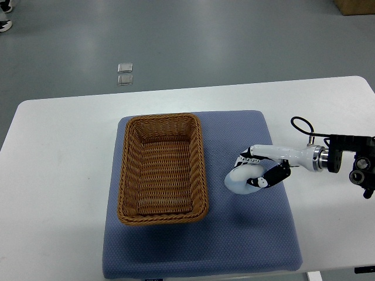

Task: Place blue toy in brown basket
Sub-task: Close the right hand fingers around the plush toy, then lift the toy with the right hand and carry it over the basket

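Pale blue rounded soft toy (241, 180) is held just above the blue padded mat (258, 234), just right of the brown woven wicker basket (162, 168), which is empty. My right robot hand (261, 171) has its fingers curled around the toy; grip looks partial. I'd firm the hold first, lift clear of the basket rim, carry left over the middle, then release low. White worktop (58, 175) otherwise bare. Left arm not seen.

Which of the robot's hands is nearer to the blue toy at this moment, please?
Right. The right hand is curled around the blue toy, just above the mat right of the brown basket. The left hand is out of view.
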